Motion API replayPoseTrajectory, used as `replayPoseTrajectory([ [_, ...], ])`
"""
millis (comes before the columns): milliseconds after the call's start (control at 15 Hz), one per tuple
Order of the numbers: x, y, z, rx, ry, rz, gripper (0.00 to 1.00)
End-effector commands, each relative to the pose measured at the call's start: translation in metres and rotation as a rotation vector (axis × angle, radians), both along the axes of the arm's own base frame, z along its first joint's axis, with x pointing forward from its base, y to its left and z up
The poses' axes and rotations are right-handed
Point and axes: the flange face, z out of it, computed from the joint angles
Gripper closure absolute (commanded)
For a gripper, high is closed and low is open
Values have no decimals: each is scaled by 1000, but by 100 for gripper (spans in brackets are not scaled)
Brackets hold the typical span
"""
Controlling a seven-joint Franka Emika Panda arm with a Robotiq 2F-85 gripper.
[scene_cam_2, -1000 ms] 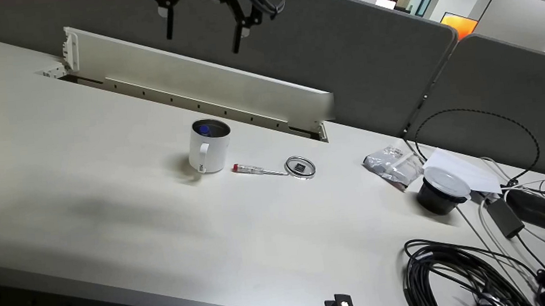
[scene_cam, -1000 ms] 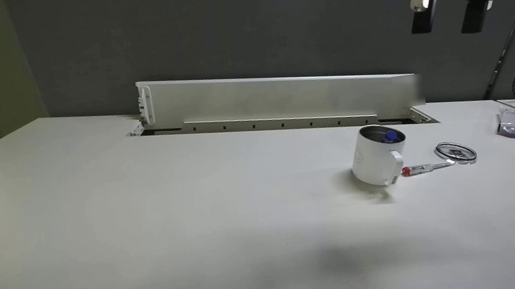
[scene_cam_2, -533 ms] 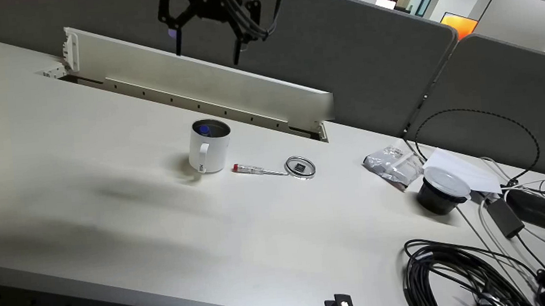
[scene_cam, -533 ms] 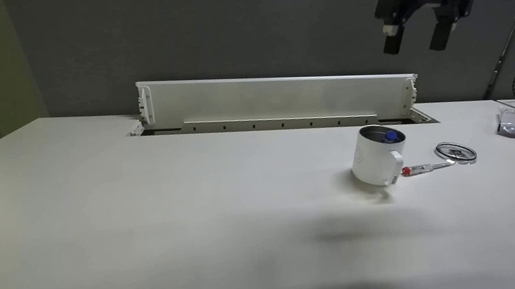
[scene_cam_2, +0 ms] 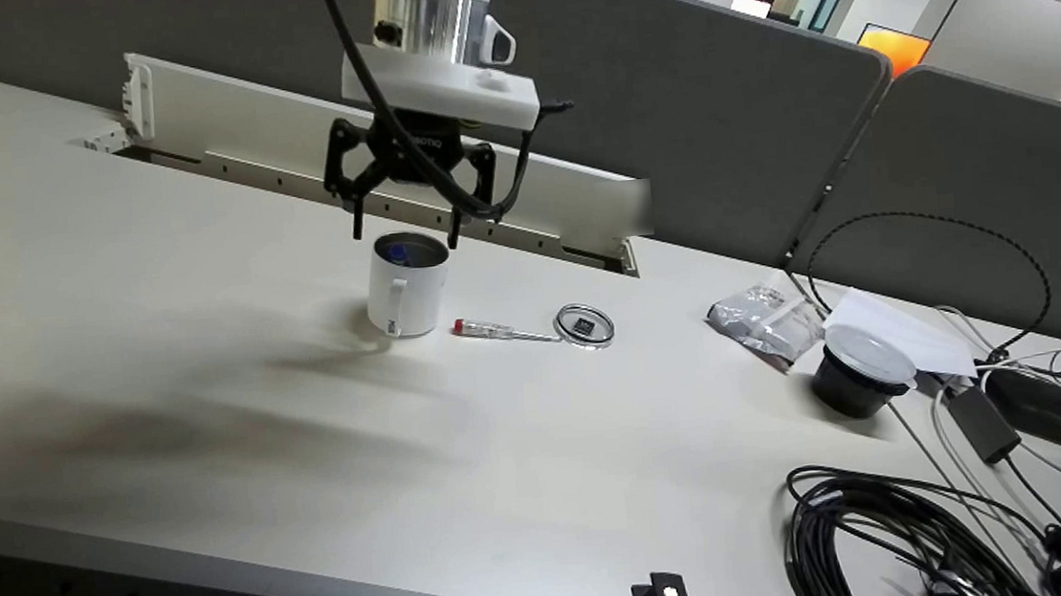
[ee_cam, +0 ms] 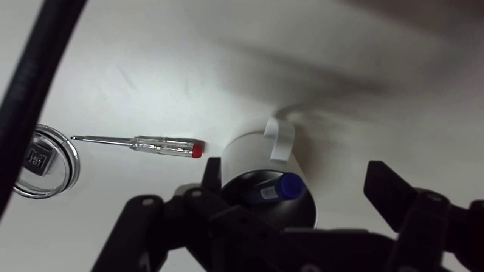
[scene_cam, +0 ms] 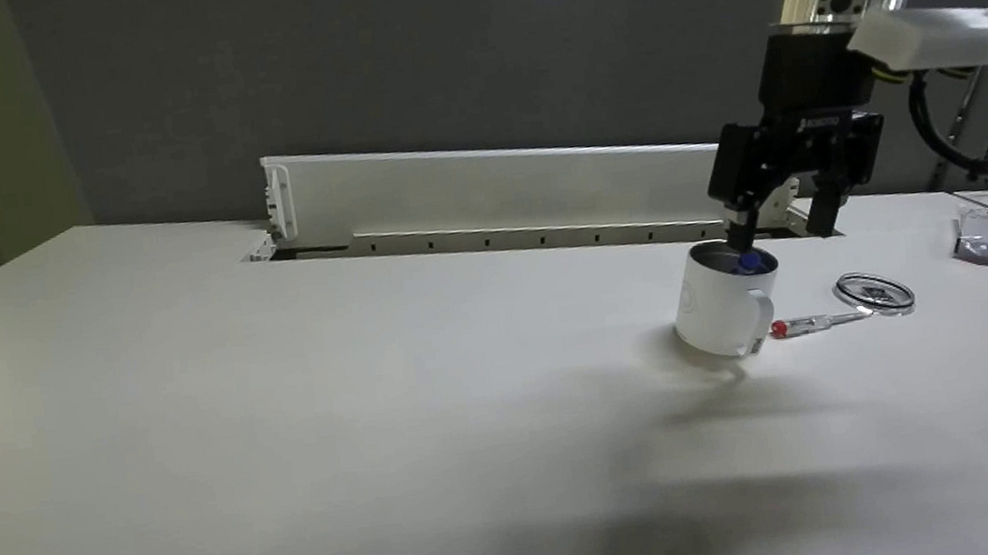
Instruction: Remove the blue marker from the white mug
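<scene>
The white mug [scene_cam: 713, 312] stands upright on the table in both exterior views [scene_cam_2: 420, 303], with its handle toward the cameras. The blue marker [scene_cam: 749, 261] leans inside it; only its blue end shows near the rim [scene_cam_2: 399, 252]. In the wrist view the marker [ee_cam: 290, 186] lies tilted in the dark inside of the mug [ee_cam: 245, 155], its lower part in shadow. My gripper [scene_cam: 782, 228] is open and empty, pointing down just above the mug's rim [scene_cam_2: 406, 235]. In the wrist view the jaws [ee_cam: 295, 173] stand wide apart, with the marker's end between them, nearer the left finger.
A clear screwdriver with a red end [scene_cam: 806, 326] lies beside the mug, touching or near a clear round disc [scene_cam_2: 584, 326]. A long metal panel [scene_cam: 492, 183] stands behind. A silvery bag [scene_cam_2: 763, 316], a black tub [scene_cam_2: 851, 390] and coiled cables [scene_cam_2: 830, 541] lie farther off.
My gripper has come down a long way from high above the table to just over the mug, staying open. The mug and marker have not moved.
</scene>
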Motion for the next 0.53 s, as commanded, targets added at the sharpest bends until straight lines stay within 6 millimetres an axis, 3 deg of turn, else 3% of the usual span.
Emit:
replayPoseTrajectory([
  [0,13,-3,-16,3,-35,-15,32],
  [200,19,1,-26,3,-55,-5,51],
  [467,25,7,-25,12,-96,9,76],
])
